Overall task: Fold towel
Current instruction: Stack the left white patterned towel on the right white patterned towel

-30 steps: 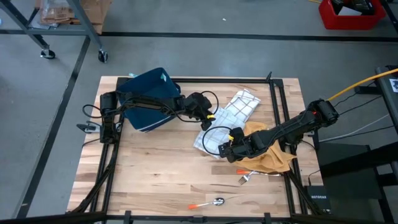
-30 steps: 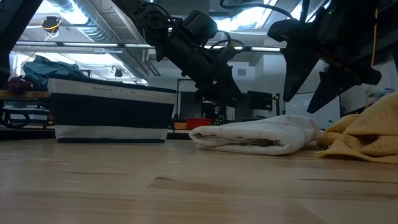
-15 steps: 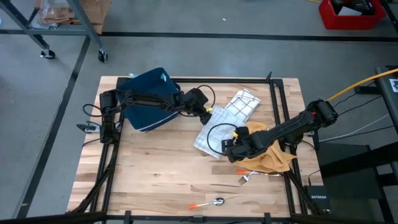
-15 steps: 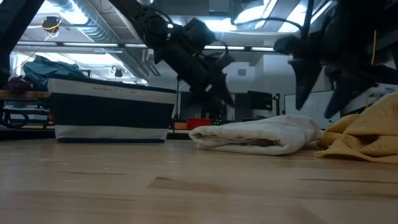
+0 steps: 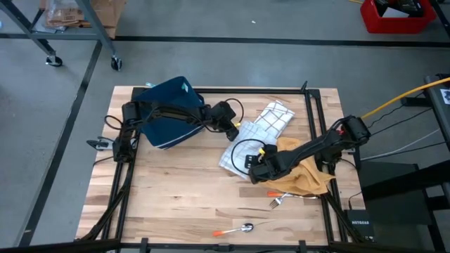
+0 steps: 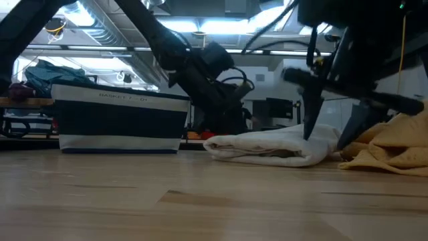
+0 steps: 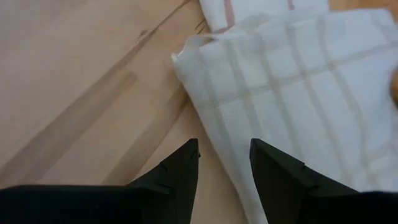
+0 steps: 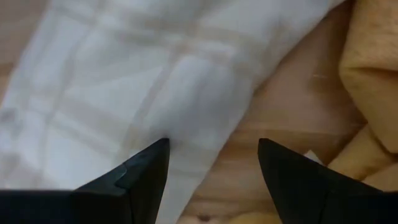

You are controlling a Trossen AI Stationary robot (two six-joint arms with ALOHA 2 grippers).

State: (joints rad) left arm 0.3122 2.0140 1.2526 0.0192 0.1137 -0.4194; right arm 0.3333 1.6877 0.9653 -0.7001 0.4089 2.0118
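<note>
Left pincer [image 5: 236, 128]: fingers apart, empty, low at the towel's far edge.
Right pincer [image 5: 250, 165]: spread wide, empty, over the towel's near edge.
White checked cloth towel [image 5: 247, 140]: folded, mid-bench.

Spotted a navy basket [image 5: 167, 112] at the table's back left, mustard cloth [image 5: 307, 177] on the right, fork [image 5: 275, 202] and spoon [image 5: 245, 227] near the front.

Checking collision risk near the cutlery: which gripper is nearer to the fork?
The right. The right gripper hangs open over the white towel's near edge, just up-table from the fork; the left gripper, also open, sits at the towel's far-left edge, beyond it.
</note>
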